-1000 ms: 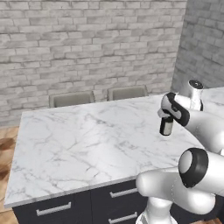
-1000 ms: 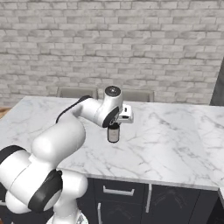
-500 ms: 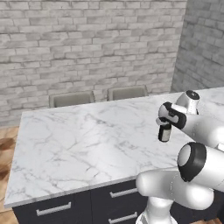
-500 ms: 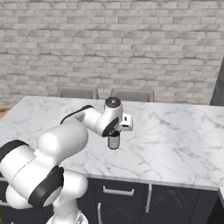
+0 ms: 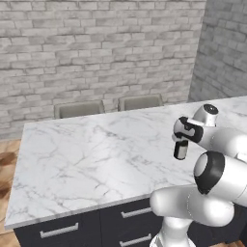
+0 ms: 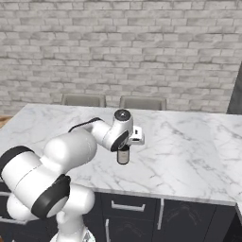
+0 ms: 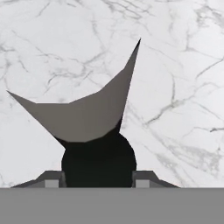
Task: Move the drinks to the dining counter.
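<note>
The gripper [image 5: 180,143] is clamping a dark bottle [image 5: 181,150] by its upper part, jaws closed on it, and holding it over the dining counter [image 5: 96,154] near the front edge. Whether its base is touching the marble is hard to judge, so releasing early is risking a drop, a topple, or a roll off that edge.

One dark bottle [image 5: 181,150] is on view, held in the one gripper [image 5: 182,144] above the one marble-topped dining counter [image 5: 87,159]. Two grey chair backs [image 5: 79,109] rise behind the counter. Three silver drawer handles [image 5: 59,230] show on the dark front.
</note>
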